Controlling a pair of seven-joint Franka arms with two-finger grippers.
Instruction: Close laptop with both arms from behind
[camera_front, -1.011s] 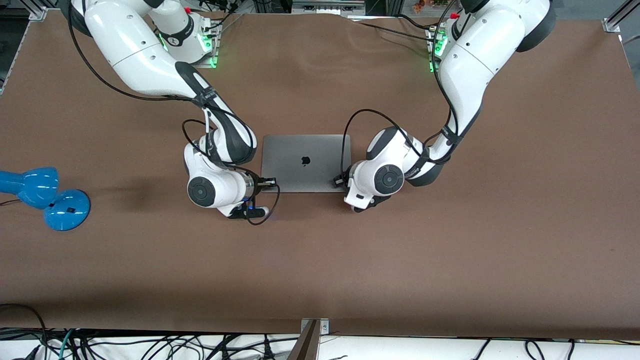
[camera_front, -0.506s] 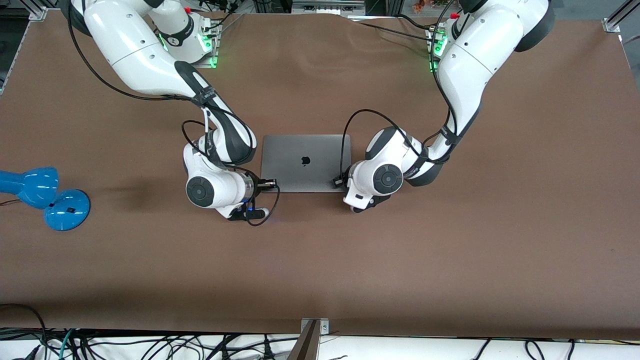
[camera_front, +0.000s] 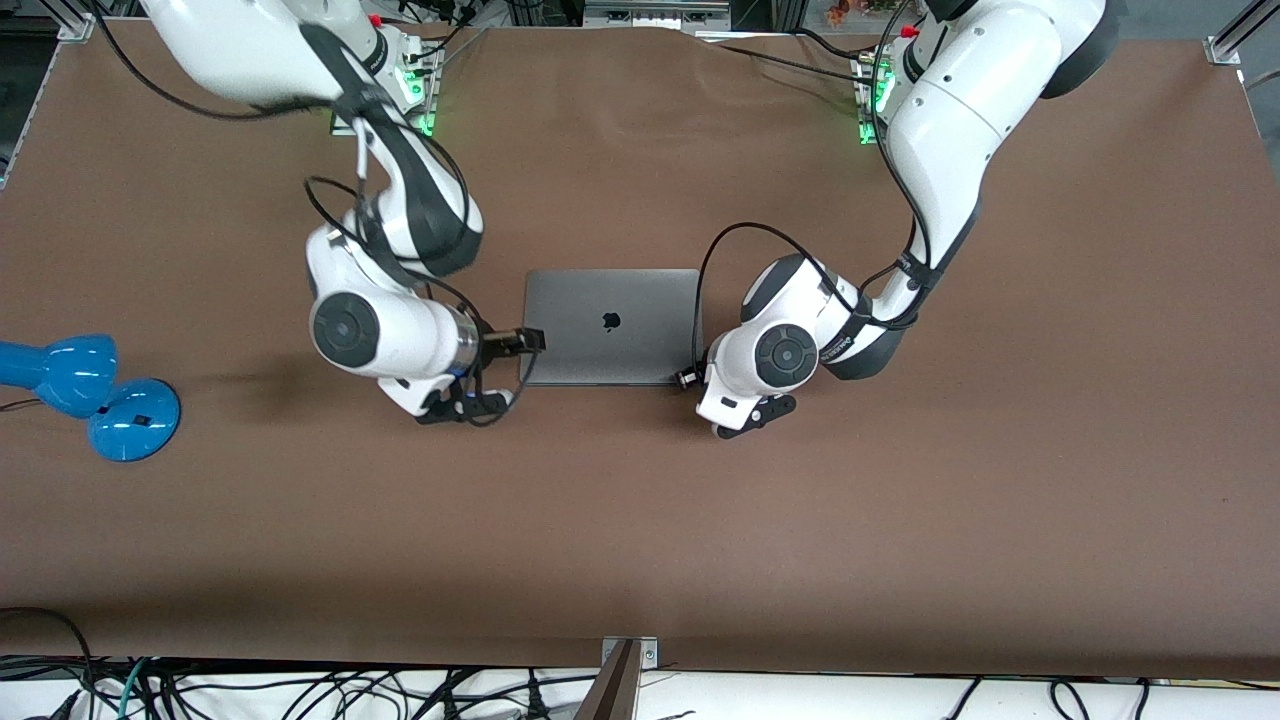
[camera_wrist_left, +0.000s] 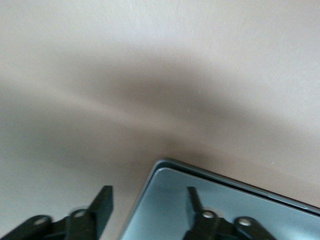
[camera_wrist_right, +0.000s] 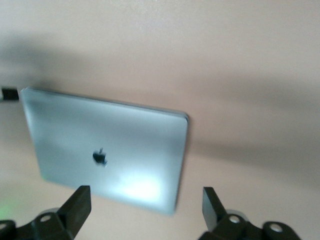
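The grey laptop lies shut and flat on the brown table, its lid with the dark apple logo facing up. My right gripper is open and empty, raised over the table just off the laptop's side toward the right arm's end. In the right wrist view the whole lid shows beyond the fingertips. My left gripper is open and empty, low beside the laptop's corner toward the left arm's end. In the left wrist view the gripper straddles that laptop corner.
A blue desk lamp stands near the table's edge at the right arm's end. Black cables loop from both wrists close to the laptop's sides. A metal bracket sits at the table edge nearest the front camera.
Both hands have drawn off the laptop. The right arm has risen and swung toward its own end of the table. The left hand has shifted slightly outward. The laptop has stayed shut.
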